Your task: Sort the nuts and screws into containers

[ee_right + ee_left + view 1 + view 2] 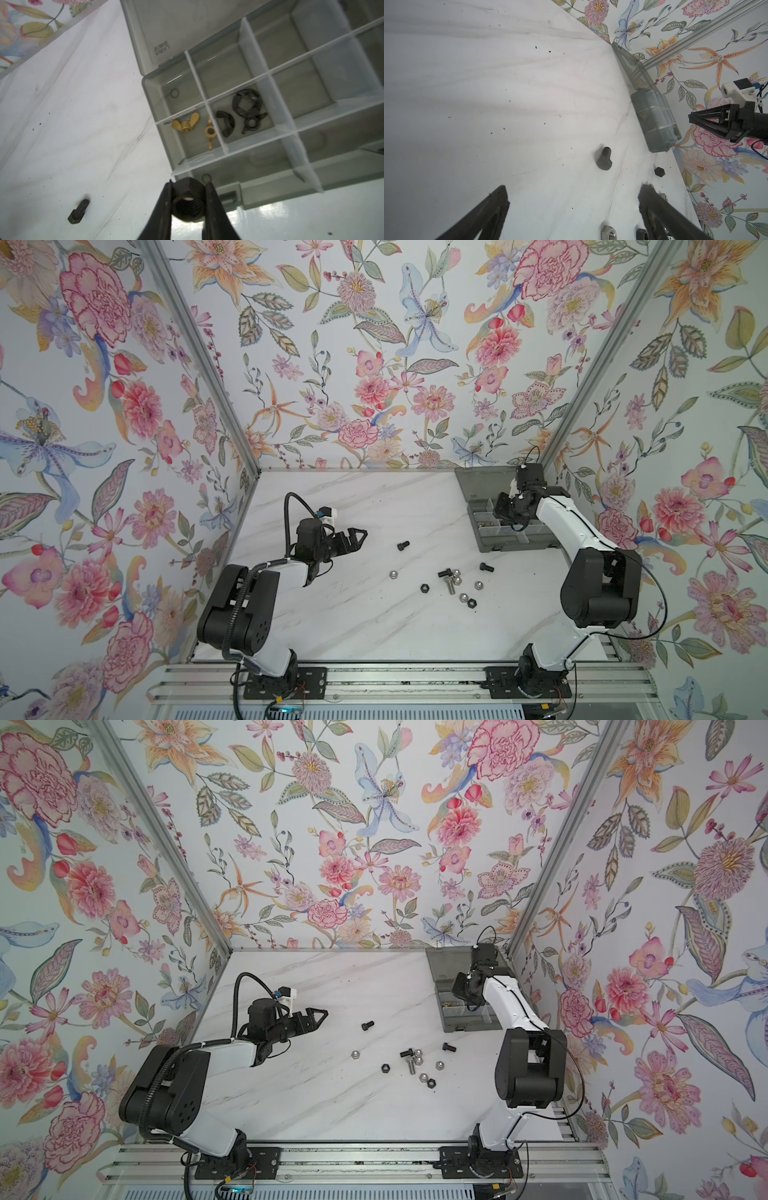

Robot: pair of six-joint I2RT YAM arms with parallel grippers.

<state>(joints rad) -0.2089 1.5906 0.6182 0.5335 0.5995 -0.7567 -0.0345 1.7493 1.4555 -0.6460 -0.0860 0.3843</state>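
**Right gripper pinches a black hex nut at the organiser box**

The right gripper (189, 185) has its jaws pressed onto a black hex nut (187, 207). The nut's threaded bore faces the wrist camera, and it is held off the surface at the near wall of the organiser box (149, 93). The smoky-grey box stands at the far right corner of the tabletop (332, 622), with its lid (482, 485) lying open toward the far edge.

One end cell holds two brass wing nuts (185, 124). The cell beside it holds black wing nuts (225, 123) lying together.

The left gripper (361, 536) hovers over the tabletop left of centre. Its fingers (483, 216) are spread wide with nothing between them.

Loose on the tabletop, right of centre, lie three black screws (403, 546), a silver screw (451, 585), five silver nuts (392, 573) and two black hex rings (424, 588).
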